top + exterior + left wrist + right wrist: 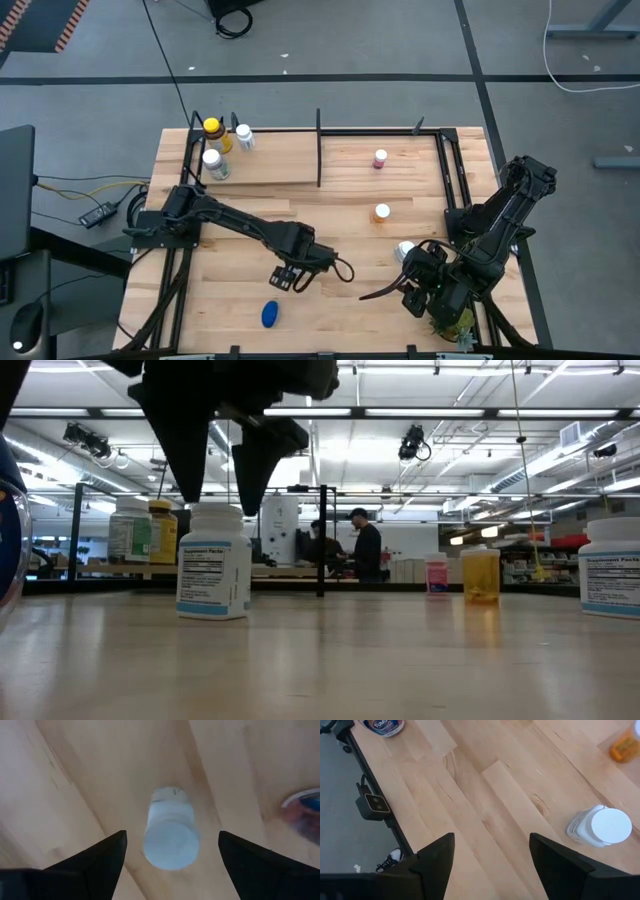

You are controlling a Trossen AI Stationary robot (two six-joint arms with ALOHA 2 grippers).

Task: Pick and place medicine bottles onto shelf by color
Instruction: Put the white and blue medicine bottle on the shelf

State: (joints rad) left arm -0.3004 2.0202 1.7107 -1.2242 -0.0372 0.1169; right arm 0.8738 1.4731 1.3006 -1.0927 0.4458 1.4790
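On the table: a wide wooden tabletop [350, 300] with 2 dark robot arms reaching over it, seen from above.
Left gripper: the left gripper [288, 277] hangs over the middle of the front half of the table, its 2 fingers [100, 860] spread wide, nothing held.
Bottle under it: a white bottle [171, 832] with a white cap stands upright on the wood straight below, between the spread fingers and apart from both.
Right gripper: the right gripper [412, 290] waits near the front right corner, fingers spread wide and empty.
Bottle near the right gripper: a white-capped bottle [404, 251] stands upright just beside it.
Blue-capped bottle: a blue-capped bottle [270, 315] stands upright near the front edge, close to the left gripper.
Shelf: a light wooden shelf [280, 165] with black rails runs along the back of the table, split by a black divider [319, 150].
Shelf, left bay: 1 yellow-capped amber bottle [213, 131] and 2 white-capped bottles [243, 135] [213, 162] stand grouped at the far left end.
Right of the divider: a white-capped pink bottle [380, 158] stands at the back.
Open table: a white-capped orange bottle [382, 212] stands nearer the middle, in front of the pink one.
Background: a person [366, 545] stands far off in the room behind the table.
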